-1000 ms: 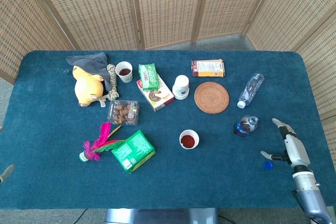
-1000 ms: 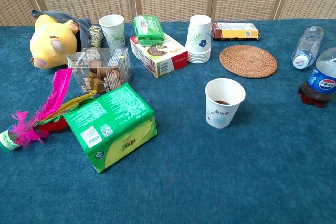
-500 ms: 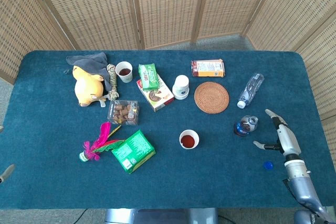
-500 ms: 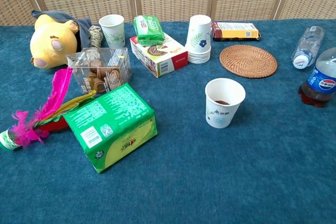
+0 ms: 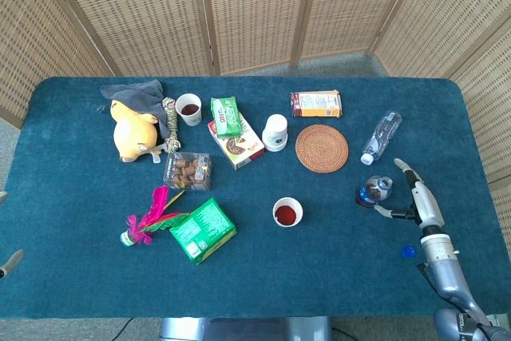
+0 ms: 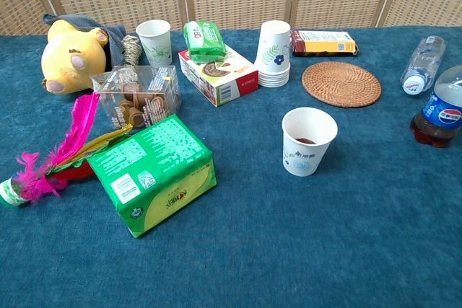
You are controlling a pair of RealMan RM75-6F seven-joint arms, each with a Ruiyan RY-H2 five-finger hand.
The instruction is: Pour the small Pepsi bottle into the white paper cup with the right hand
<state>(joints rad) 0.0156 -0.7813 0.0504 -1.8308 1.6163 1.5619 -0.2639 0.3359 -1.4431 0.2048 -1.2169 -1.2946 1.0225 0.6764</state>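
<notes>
The table [image 5: 80, 261] wears matt, napped blue cloth – a woven rattan coaster [image 5: 322, 148], clear glossy plastic Pepsi bottle [image 6: 441, 108], matt white paper cup [image 6: 308, 141] – and a smooth metal-and-plastic right hand [image 5: 417, 200].

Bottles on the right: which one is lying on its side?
The clear water bottle beyond the rattan coaster lies flat. The small Pepsi bottle stands upright, next to the right hand.

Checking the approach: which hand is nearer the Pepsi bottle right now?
Right. The right hand is open just beside the Pepsi bottle, not yet holding it. The left hand only shows as a tip at the table's far left edge.
</notes>
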